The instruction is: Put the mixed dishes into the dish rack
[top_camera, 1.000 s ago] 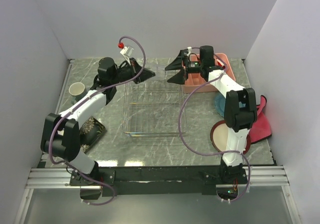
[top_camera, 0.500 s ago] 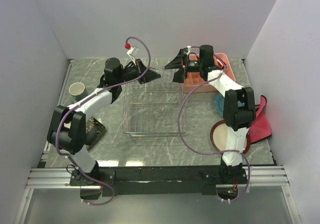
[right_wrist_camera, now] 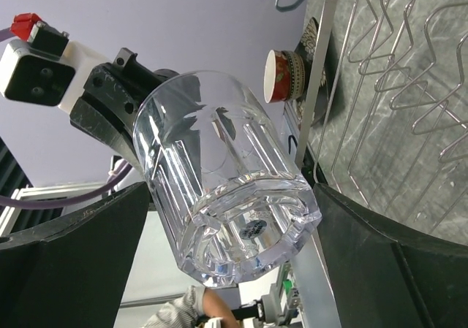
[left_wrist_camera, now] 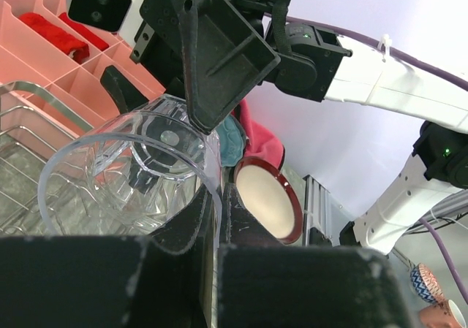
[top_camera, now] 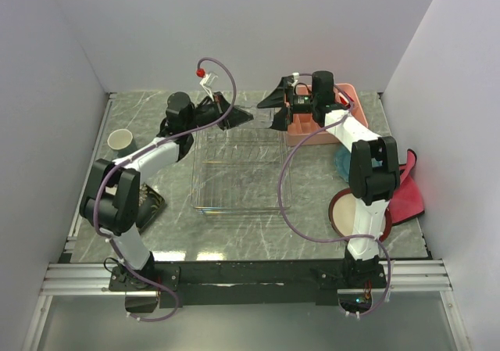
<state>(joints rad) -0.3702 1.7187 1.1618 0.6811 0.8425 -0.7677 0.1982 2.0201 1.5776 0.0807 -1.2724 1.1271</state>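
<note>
Your left gripper [left_wrist_camera: 217,212] is clenched on the rim of the glass [left_wrist_camera: 128,164], holding it on its side in the air over the far edge of the rack [top_camera: 238,175]. Your right gripper [top_camera: 267,114] is spread wide, one finger on each side of the glass's base, and you cannot tell whether either touches it. The mug [top_camera: 119,139] stands at the far left and the red-rimmed plate [top_camera: 341,210] lies near right, both outside the rack.
</note>
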